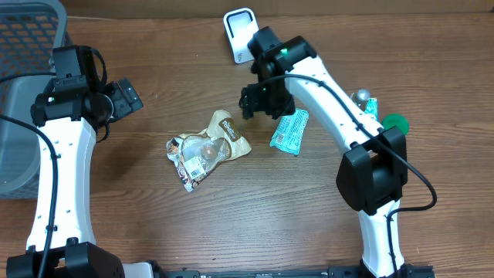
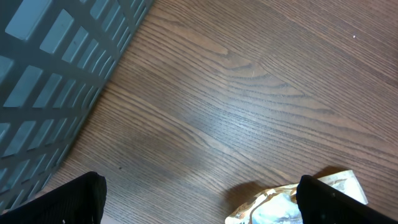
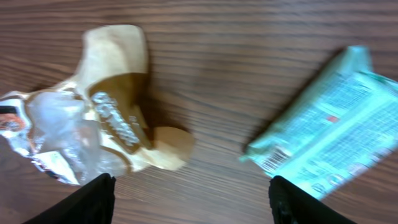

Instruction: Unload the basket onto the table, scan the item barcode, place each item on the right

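1. Wood-grain brown table carries everything. The right gripper hangs just above it, its two black fingers spread wide with nothing between them (only bare wood shows there in its wrist view).
2. The flat teal plastic packet with fine white print lies on the table just outside one of the right gripper's fingers. Nothing touches or holds it, and from overhead it sits close beside the gripper, a little back toward that arm's base.
3. A crumpled beige-and-clear snack bag lies outside the gripper's other finger. It is apart from the teal packet, and the strip of wood between the two runs directly under the open jaws.
4. A white upright barcode scanner stands beyond the right gripper, on the side away from the arm's base. It is near the gripper, and the wrist partly overlaps it from overhead.
5. The left gripper is also spread fully and empty. It is well apart from the teal packet, and a corner of the snack bag shows by one fingertip in its wrist view.
6. A grey slatted plastic basket sits just behind and beside the left gripper.
7. A small round green object rests by the right arm's forearm, well behind its gripper (too small to identify).
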Action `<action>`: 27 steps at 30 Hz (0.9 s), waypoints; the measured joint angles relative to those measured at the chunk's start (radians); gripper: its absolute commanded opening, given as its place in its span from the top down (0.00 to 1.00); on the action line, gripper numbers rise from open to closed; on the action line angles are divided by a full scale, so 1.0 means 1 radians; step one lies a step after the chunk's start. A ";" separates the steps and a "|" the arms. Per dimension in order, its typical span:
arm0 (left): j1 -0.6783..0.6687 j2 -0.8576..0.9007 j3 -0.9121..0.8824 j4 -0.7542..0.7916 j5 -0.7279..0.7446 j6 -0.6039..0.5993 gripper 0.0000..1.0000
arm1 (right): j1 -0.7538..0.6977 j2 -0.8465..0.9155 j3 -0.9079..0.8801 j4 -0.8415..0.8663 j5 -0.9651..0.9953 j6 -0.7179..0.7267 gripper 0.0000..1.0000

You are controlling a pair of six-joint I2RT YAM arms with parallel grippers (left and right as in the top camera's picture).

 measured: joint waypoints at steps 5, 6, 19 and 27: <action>0.000 0.000 0.000 0.061 0.000 0.000 0.00 | -0.050 0.000 0.000 -0.035 -0.010 -0.042 0.15; 0.000 0.000 0.000 0.127 0.000 0.000 0.00 | -0.051 0.000 0.000 -0.040 -0.013 -0.060 0.15; -0.015 0.000 0.000 -0.043 0.402 -0.041 0.94 | -0.047 0.000 0.002 0.035 -0.029 -0.126 0.17; -0.153 0.000 0.000 -0.171 0.351 -0.070 0.96 | -0.047 0.000 0.003 0.153 -0.030 -0.125 0.92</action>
